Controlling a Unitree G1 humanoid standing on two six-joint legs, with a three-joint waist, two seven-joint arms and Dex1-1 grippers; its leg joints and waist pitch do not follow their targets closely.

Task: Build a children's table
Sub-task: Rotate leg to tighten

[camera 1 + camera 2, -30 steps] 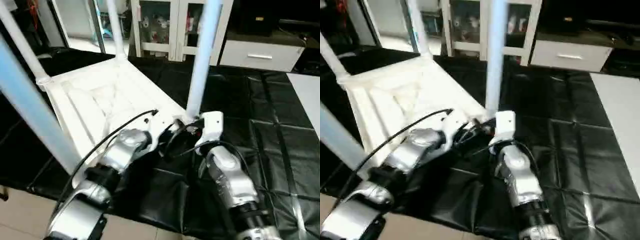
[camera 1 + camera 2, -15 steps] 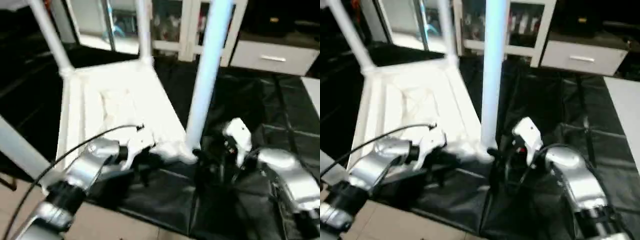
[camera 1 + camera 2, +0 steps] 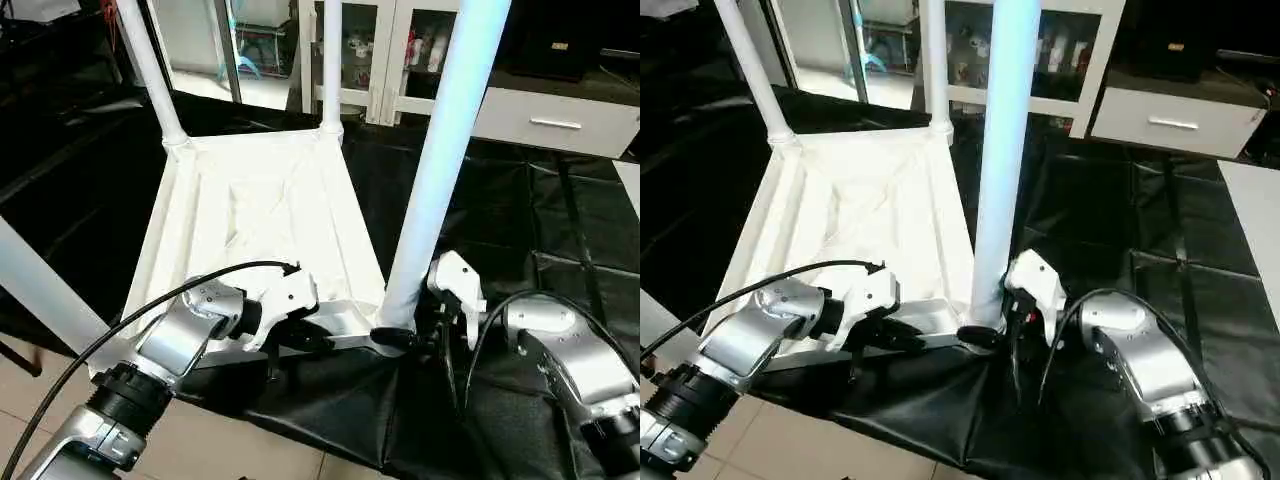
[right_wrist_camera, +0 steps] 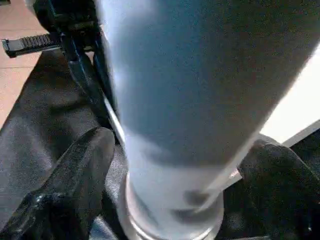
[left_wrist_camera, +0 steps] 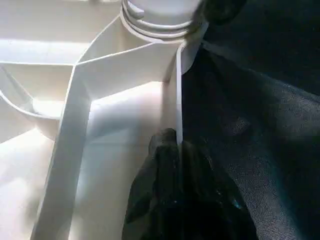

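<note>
The children's table (image 3: 262,215) lies upside down at the near left of the black-draped work table (image 3: 560,230), its long axis running away from the robot, all four white legs (image 3: 440,160) standing upright from the corner sockets. The left gripper (image 3: 300,338) pinches the top's near rim (image 5: 178,112). The right gripper (image 4: 170,175) stands spread around the near right leg's base; no writing is readable.
</note>
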